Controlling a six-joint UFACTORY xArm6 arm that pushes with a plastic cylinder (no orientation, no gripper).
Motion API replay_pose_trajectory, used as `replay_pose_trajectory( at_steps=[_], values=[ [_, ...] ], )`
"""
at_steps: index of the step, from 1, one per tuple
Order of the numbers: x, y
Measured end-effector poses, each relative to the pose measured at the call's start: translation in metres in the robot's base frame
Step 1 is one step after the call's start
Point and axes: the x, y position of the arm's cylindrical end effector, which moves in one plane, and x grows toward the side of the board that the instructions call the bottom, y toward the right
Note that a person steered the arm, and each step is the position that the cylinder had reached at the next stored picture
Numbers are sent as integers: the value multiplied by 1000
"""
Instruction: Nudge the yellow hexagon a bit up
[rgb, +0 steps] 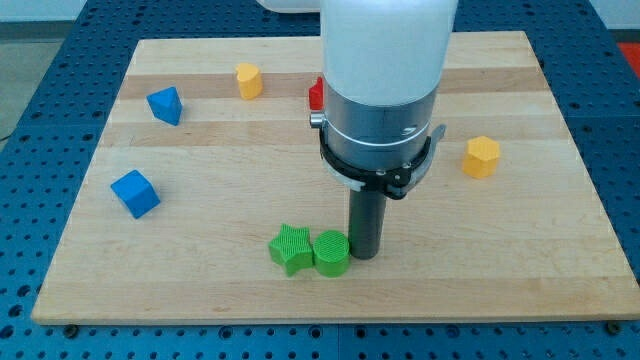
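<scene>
Where the wooden board (300, 290) met the view's left, two blue blocks lay: a cube (135, 193) lower down and an angular one (165, 105) nearer the top. A small yellow block (248, 80) sat near the top edge. Toward the bottom centre, a green star (290, 248) touched a green round block (331, 253). My tip (363, 255) rested just beside that round block, on its right; having no jaws, it held nothing. A red block (316, 95) showed partly behind the arm. The yellow hexagon (482, 157) lay well apart, at the view's right.
</scene>
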Motion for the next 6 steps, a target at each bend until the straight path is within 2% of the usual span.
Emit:
replay_pose_trajectory(
  at_steps=[1,3,5,6],
  values=[
    [-8,7],
    [-51,31],
    [-51,117],
    [-80,120]
  ],
)
